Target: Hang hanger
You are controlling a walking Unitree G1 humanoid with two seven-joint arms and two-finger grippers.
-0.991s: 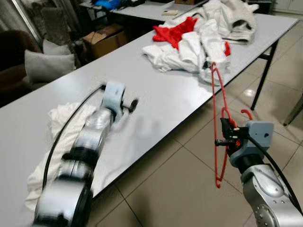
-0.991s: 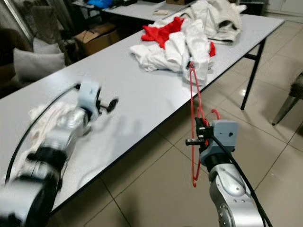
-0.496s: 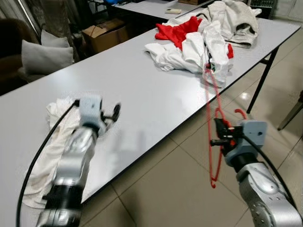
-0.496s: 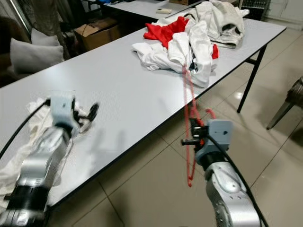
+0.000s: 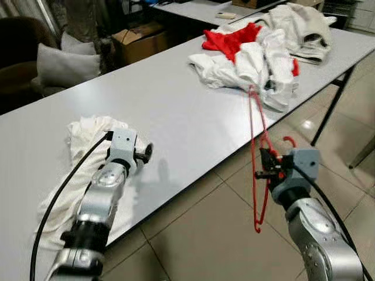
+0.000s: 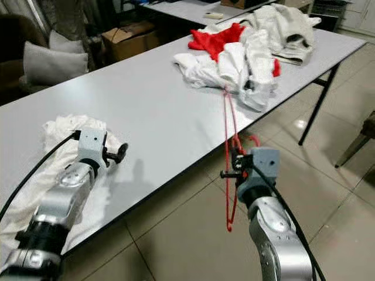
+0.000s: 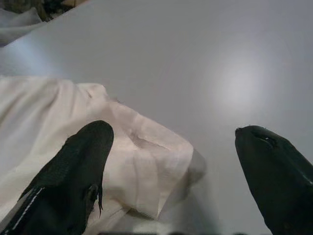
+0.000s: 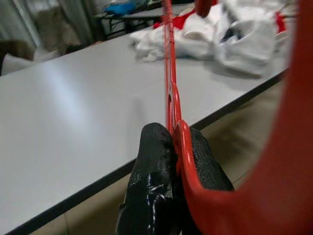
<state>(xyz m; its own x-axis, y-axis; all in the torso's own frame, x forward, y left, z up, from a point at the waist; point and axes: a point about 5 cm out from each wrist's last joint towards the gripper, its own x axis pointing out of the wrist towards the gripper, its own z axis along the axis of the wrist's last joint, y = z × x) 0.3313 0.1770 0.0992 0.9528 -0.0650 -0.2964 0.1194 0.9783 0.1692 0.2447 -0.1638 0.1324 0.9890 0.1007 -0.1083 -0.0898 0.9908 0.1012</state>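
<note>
A thin red hanger (image 8: 168,73) hangs upright beside the table's front edge, its lower corner (image 5: 256,225) over the floor. My right gripper (image 5: 265,170) is shut on its neck, and the black fingers (image 8: 151,161) pinch the red wire. My left gripper (image 5: 143,153) hovers low over the grey table (image 5: 193,117). It is open, with one finger (image 7: 73,181) above the edge of a crumpled white garment (image 5: 82,134) and a corner of it and some bare tabletop between the fingers.
A pile of white clothes (image 5: 258,58) with a red garment (image 5: 231,41) lies at the table's far end. A cushion (image 5: 67,61) and a cardboard box (image 5: 140,41) sit behind the table. Tiled floor (image 5: 199,234) lies below, with a table leg (image 5: 331,105) at the right.
The left arm has drawn back along the table and now sits at the white garment. The right gripper still holds the hanger. The camera has shifted a little.
</note>
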